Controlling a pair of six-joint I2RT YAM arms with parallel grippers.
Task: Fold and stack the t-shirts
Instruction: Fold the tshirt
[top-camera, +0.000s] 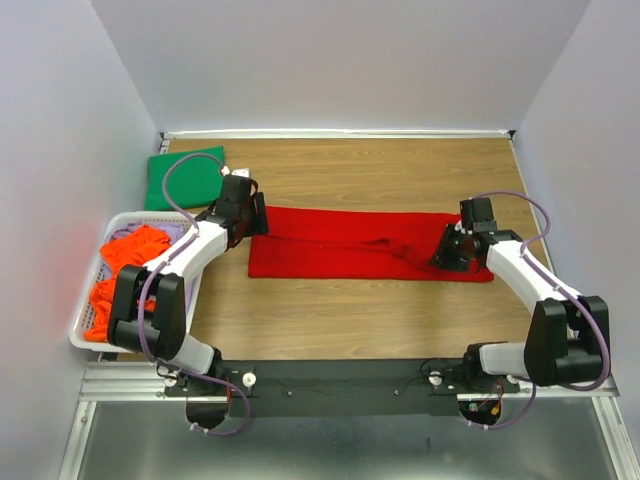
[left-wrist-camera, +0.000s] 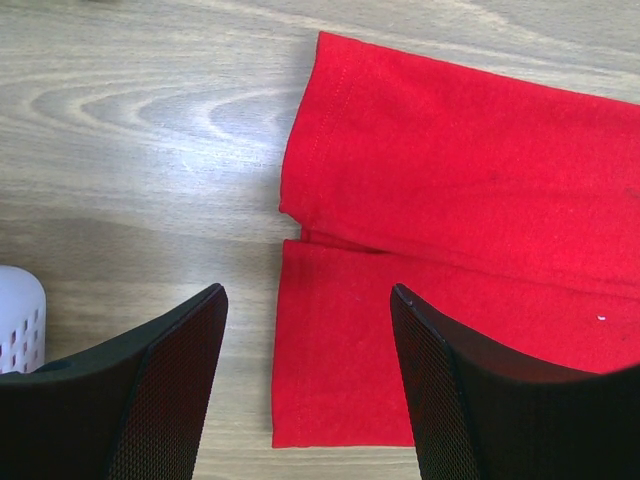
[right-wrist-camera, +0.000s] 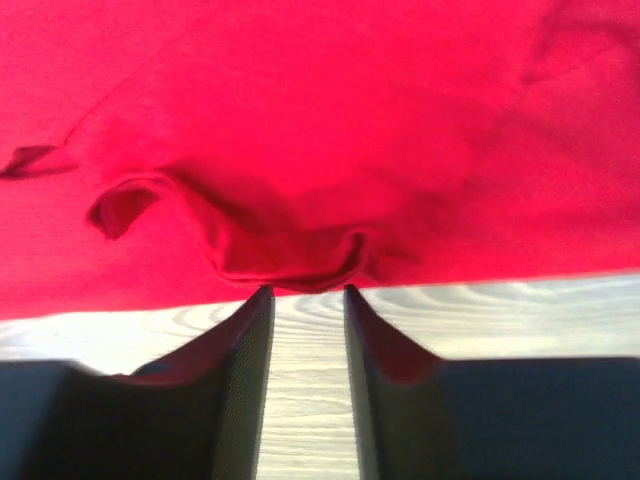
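**Left gripper (left-wrist-camera: 306, 292) spread, right gripper (right-wrist-camera: 307, 290) just over red t-shirt (top-camera: 360, 255)**

Wide-spread black fingers hang over the shirt's left end. At the right end the fingers stand a narrow gap apart, tips in plain view at the edge of a blurred, puckered fold. Bright and plain, the shirt lies mid-way across the table (top-camera: 380, 175) as a long folded band, its long axis running left to right.
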